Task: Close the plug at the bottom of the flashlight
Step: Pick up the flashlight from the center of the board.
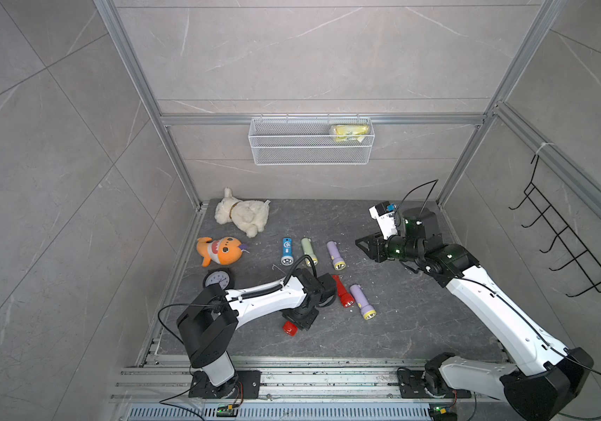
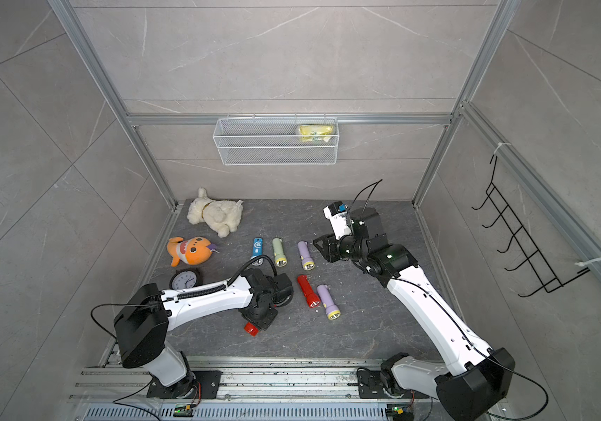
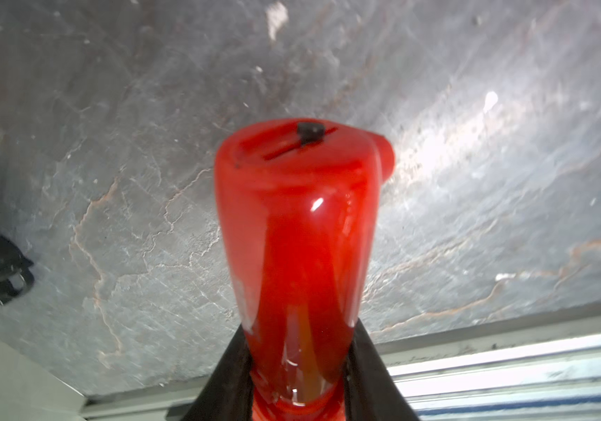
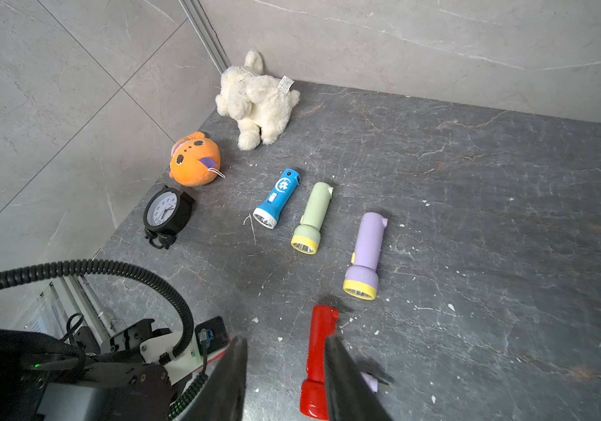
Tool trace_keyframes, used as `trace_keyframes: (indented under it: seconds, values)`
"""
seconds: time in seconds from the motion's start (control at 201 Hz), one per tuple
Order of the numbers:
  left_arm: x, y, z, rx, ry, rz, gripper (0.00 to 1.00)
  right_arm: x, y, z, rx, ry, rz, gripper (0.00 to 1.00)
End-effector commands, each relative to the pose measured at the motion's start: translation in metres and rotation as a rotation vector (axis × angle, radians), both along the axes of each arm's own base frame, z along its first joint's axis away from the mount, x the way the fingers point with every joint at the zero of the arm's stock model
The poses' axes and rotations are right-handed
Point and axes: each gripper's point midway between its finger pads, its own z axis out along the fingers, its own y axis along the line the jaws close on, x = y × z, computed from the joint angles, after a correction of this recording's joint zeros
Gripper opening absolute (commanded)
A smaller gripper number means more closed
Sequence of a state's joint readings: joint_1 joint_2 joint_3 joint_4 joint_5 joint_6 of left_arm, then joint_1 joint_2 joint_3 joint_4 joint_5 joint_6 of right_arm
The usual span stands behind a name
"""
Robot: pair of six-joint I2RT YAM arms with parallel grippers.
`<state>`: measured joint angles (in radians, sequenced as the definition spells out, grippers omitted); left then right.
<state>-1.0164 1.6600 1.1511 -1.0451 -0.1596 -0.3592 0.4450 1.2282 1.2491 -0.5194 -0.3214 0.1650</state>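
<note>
The left tool (image 3: 297, 368) is clamped hard around the body of the red flashlight (image 3: 299, 237), holding it low over the front of the tabletop (image 3: 109, 182). The bottom end points back up toward the wrist, and I judge this is meant to expose the plug (image 3: 309, 133) (a dark piece standing up from the recessed end face, so apparently not yet folded flat) to the other arm. The right tool (image 4: 284, 342) hangs raised over the back right of the tabletop, jaws partly apart with nothing between them, looking down on the loose flashlights (image 4: 308, 218). It looks parked clear until it is needed to press the plug home.
</note>
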Motion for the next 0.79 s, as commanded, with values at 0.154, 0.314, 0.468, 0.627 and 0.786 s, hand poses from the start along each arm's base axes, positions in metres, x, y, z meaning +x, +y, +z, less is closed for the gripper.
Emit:
trace_keyframes:
  seconds: [0.154,0.314,0.468,0.627,0.786]
  values:
    - [-0.006,-0.05,-0.002,-0.251,0.069,-0.216,0.0,0.0,-0.005,0.007,-0.016,-0.039,-0.02,0.38]
    - [0.006,-0.057,-0.011,-0.265,0.036,-0.25,0.0,0.0,-0.007,0.004,-0.026,-0.04,-0.028,0.38]
    - [0.012,-0.059,-0.028,-0.244,0.062,-0.252,0.0,0.0,-0.008,0.004,-0.03,-0.04,-0.034,0.38]
    - [0.018,-0.06,-0.027,-0.279,0.065,-0.244,0.0,0.001,-0.01,0.003,-0.04,-0.042,-0.046,0.38]
    - [0.016,-0.06,-0.025,-0.317,0.082,-0.255,0.0,0.003,-0.012,0.004,-0.041,-0.047,-0.054,0.38]
